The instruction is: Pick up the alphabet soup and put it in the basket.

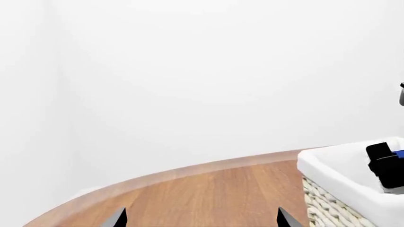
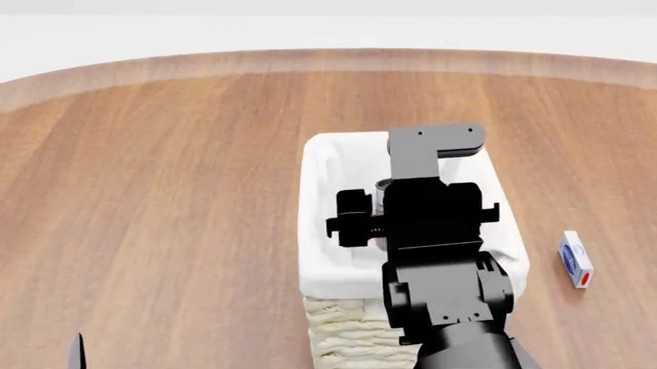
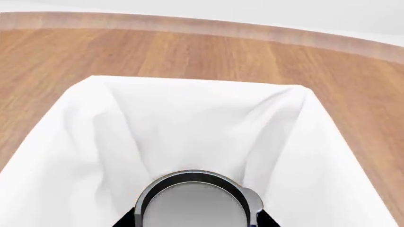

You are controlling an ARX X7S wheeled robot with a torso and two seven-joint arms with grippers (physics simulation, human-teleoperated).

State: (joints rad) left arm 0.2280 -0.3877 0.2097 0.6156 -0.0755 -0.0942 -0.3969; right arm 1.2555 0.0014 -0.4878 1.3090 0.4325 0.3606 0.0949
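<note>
1. Broadly, the round wooden table [image 2: 165, 192] lies under both grippers and fills most of the head view, its pale rim curving along the far side against a white wall.
2. The basket [image 2: 318, 223], cream wicker with a white cloth liner folded over its rim, sits directly below the right gripper [image 3: 192, 222]; in the right wrist view the liner's folds spread out beyond the fingertips on every side.
3. The right arm [image 2: 441, 300] reaches over the basket from the near side, and its black wrist hardware covers much of the basket's inside in the head view.
4. The alphabet soup [image 3: 192, 201] is held upright between the right gripper's dark fingers, which are closed narrowly against its sides. Its pale top with a dark ring sits just ahead of the wrist camera, inside the liner's opening. Whether its base touches the liner cannot be told.
5. A small white box [image 2: 576, 259] with blue and red markings lies on the table to the right of the right gripper, outside the basket and well apart from it.
6. The left gripper [image 1: 200, 218] shows only two dark fingertips, set wide apart with bare wood between them and nothing held; the basket's corner lies off to its side.
</note>
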